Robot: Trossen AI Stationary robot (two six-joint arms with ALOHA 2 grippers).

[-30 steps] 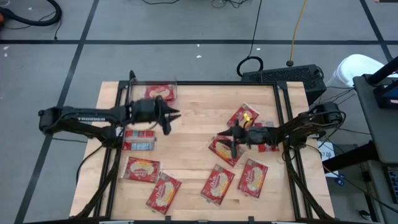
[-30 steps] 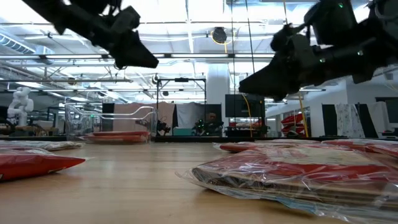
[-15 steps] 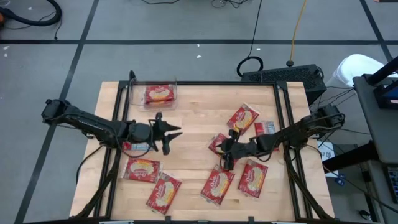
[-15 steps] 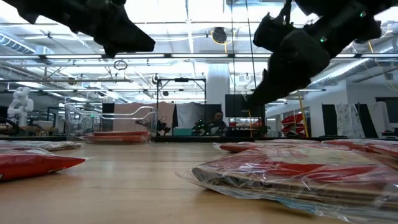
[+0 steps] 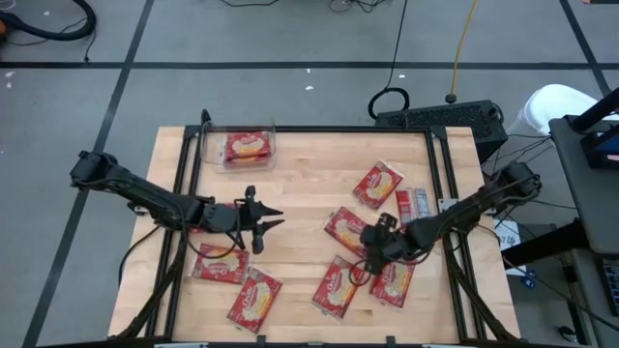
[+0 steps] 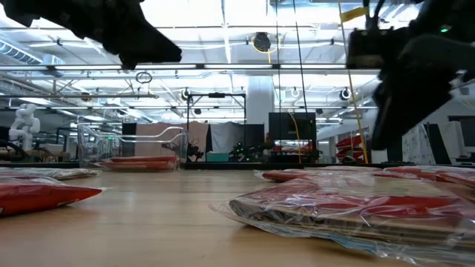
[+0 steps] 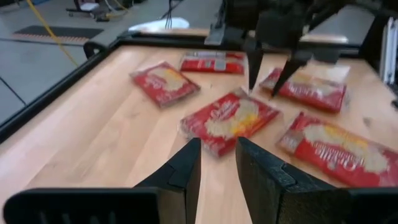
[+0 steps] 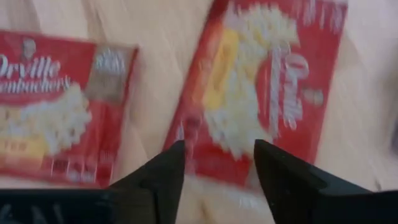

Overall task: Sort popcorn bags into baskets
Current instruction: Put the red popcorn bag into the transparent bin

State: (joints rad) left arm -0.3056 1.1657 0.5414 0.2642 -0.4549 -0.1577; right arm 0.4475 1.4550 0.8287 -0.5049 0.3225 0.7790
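From above, the right tool (image 5: 371, 253) has swung down over the near bags (image 5: 338, 286); at least two bags sit in the bin (image 5: 242, 147). Its wrist view shows fingers spread over a bag (image 8: 264, 87), empty. The left tool (image 7: 217, 165) hovers part-open, holding nothing. Bags look light, flat, slippery; pinch a short edge
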